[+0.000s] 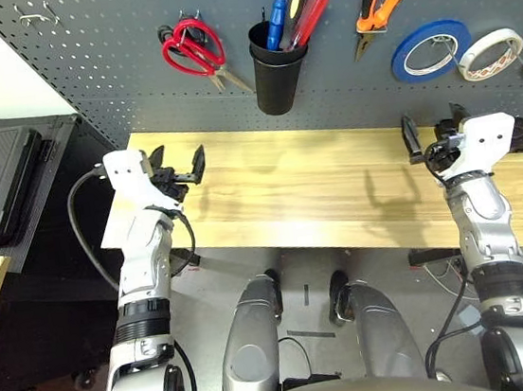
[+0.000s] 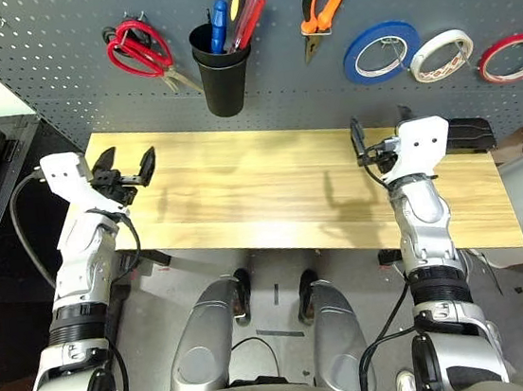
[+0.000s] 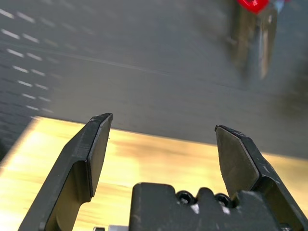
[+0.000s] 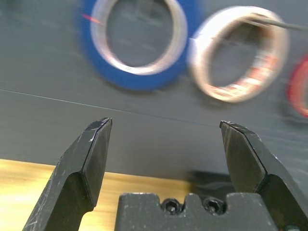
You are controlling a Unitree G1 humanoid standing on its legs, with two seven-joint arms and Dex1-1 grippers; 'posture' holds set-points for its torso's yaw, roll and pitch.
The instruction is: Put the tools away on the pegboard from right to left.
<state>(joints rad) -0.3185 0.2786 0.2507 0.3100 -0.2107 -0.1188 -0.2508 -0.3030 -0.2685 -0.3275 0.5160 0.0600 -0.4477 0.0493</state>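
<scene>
Hands, left point(image 3: 163, 126) and right point(image 4: 166, 122), spread, empty over desk point(image 1: 270, 190): the work looks finished. Pegboard point(image 2: 277, 89): tape ring point(image 2: 512, 58), pliers point(image 2: 325, 11), scissors point(image 2: 138, 48) hung; screwdriver point(image 2: 248, 21) in cup point(image 2: 225, 81).

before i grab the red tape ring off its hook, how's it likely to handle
The red tape ring looks thin and narrow, so it is probably light. Its closed round shape suggests it would hold its form rather than flop. Being round, it could well roll if set on edge.
</scene>
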